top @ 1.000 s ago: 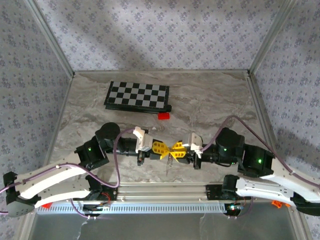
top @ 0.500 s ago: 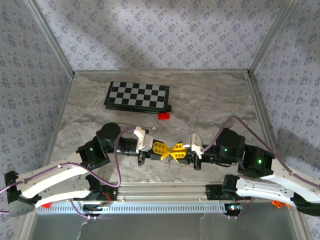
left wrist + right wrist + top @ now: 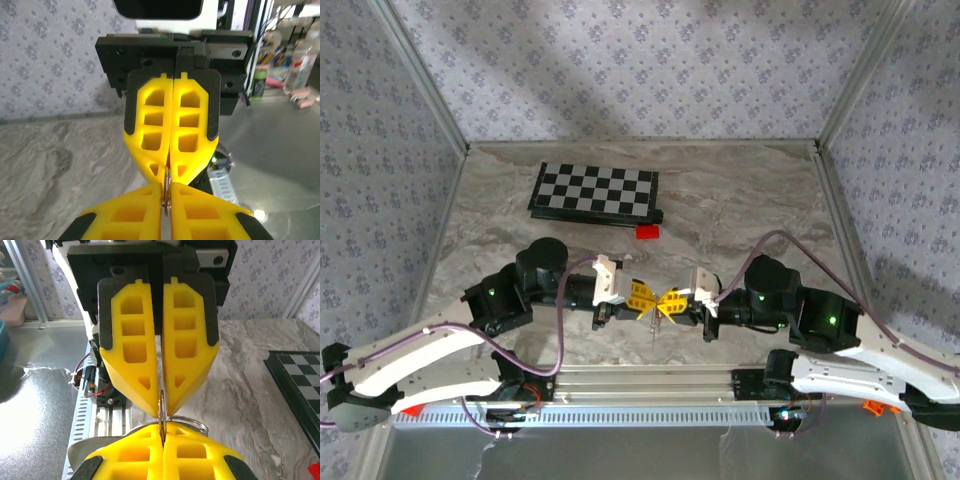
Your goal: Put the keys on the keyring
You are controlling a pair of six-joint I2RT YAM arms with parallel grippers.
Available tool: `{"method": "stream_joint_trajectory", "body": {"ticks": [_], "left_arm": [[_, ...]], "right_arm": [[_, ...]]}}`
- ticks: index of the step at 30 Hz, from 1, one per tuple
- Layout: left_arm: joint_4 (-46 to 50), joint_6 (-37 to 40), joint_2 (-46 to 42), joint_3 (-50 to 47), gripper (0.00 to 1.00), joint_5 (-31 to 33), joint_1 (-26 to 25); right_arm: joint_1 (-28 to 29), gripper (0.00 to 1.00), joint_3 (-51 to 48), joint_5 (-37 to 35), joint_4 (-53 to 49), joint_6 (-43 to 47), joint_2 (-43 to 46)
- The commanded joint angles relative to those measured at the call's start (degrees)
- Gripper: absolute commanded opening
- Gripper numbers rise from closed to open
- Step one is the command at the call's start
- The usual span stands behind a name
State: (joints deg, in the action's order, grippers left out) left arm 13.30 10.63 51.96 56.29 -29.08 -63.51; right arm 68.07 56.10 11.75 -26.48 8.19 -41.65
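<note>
Top view: marble-look table [image 3: 750,200], boxed in by floral-wallpaper walls [image 3: 620,60] w/ alu corner posts [image 3: 420,75]. Chessboard [image 3: 595,190] lies at far side, left of centre. Small red block [image 3: 647,232] sits just off its near right corner. Slotted alu rail [image 3: 640,412] runs along near edge. L gripper [image 3: 650,300] and R gripper [image 3: 668,302] meet tip to tip over mid-table, and the thin keyring [image 3: 655,320] hangs at the join.

L wrist view: R gripper's yellow finger pair is clenched, L gripper's slightly parted, w/ keyring [image 3: 166,182] edge-on, nipped in the seam where the tips meet. Wallpaper and marble on left, shiny grey sheet [image 3: 280,150] on right, bottles [image 3: 300,55] beyond.

R wrist view: only R gripper's pair pinches the keyring. Its silvery loop [image 3: 192,421] bulges out beside R gripper's tips. Marble below, chessboard corner at right, red block at bottom-right corner, rail at left.
</note>
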Motion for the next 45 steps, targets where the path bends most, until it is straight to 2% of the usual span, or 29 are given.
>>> {"method": "stream_joint_trajectory", "body": {"ticks": [1,6,12,15,17,22,23,27,31,40,45], "left_arm": [[13.54,6.29,1.64,4.76,0.13,3.38,-0.42],[15.96,7.55,2.77,6.01,0.14,3.68,-0.48],[13.76,7.06,2.46,4.97,0.15,3.12,-0.48],[13.08,6.68,2.58,4.75,0.09,2.80,-0.48],[12.51,6.29,2.34,4.51,0.01,2.89,-0.48],[5.87,3.43,-1.09,2.02,0.00,1.65,-0.46],[3.35,2.41,-2.03,0.79,0.00,0.96,-0.48],[-4.65,-0.86,-4.37,-2.05,0.00,-1.58,-0.48],[-12.72,-4.06,-5.44,-4.90,0.00,-3.88,-0.39],[-24.18,-9.88,-5.52,-9.29,0.00,-5.09,-0.41],[-28.04,-10.93,-5.41,-10.67,0.00,-4.71,-0.41]], "right_arm": [[0.13,0.00,3.67,-1.37,-3.96,0.25,-1.80],[0.43,0.00,6.09,-1.57,-7.44,0.72,-5.17],[0.46,0.00,6.33,-0.42,-7.42,0.34,-6.93],[0.50,0.00,6.78,-0.32,-7.67,0.43,-7.69],[0.53,0.00,7.05,-0.32,-9.18,0.43,-7.83],[0.57,0.00,6.53,-0.33,-8.22,0.24,-6.66],[0.61,0.02,6.12,-0.26,-6.24,0.17,-6.04],[0.58,0.23,2.44,0.61,1.71,-0.60,-2.19],[0.57,0.30,1.02,0.93,4.58,-0.85,-0.89],[0.57,0.31,-0.36,3.11,6.69,-0.80,-0.02],[0.61,0.15,-0.36,2.75,6.21,-0.81,0.16]]}}
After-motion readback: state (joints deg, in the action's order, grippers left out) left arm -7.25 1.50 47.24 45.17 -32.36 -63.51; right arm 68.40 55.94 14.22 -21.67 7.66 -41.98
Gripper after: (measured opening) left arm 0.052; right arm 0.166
